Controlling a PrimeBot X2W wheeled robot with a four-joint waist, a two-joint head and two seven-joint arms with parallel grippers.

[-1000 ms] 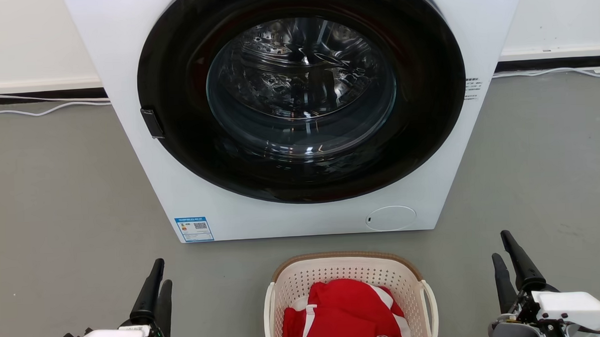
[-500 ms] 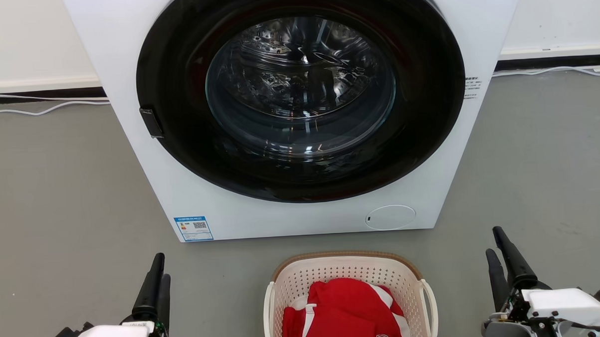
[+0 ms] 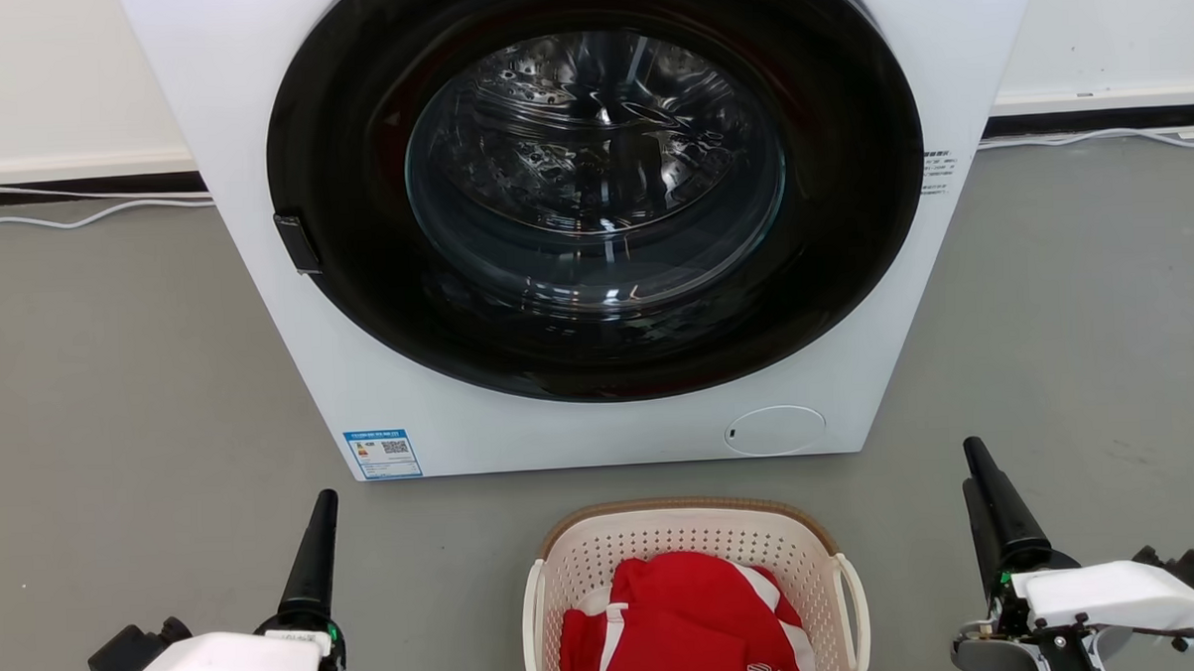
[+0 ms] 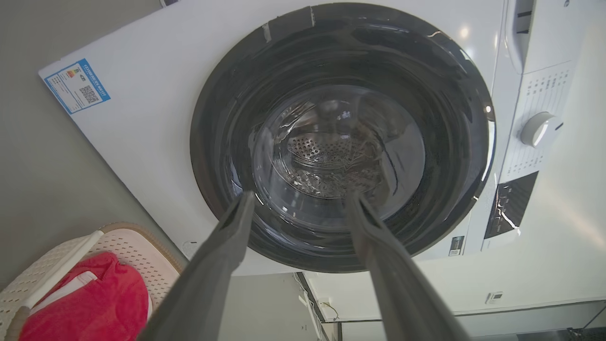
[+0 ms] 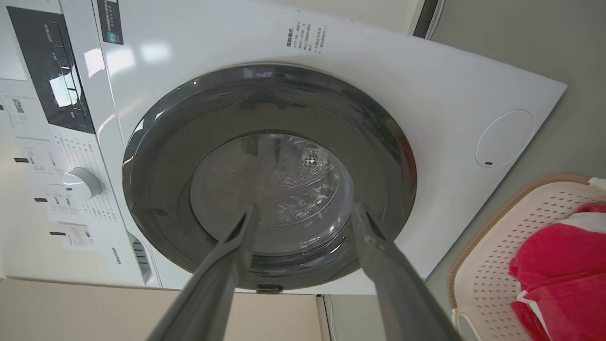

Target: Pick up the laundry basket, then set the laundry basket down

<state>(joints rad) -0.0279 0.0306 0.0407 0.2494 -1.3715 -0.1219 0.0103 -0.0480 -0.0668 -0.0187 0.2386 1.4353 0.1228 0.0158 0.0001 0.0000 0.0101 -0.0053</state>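
Just beyond laundry basket [image 3: 685, 509], washing machine's [image 3: 580, 430] QR label [image 3: 383, 454].

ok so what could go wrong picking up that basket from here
1. The left hand and right hand are open and wide of the laundry basket, off its loop handles; an uneven grab could tip it and spill the red garment.
2. The basket sits close before the washing machine; swinging it forward might knock the machine.
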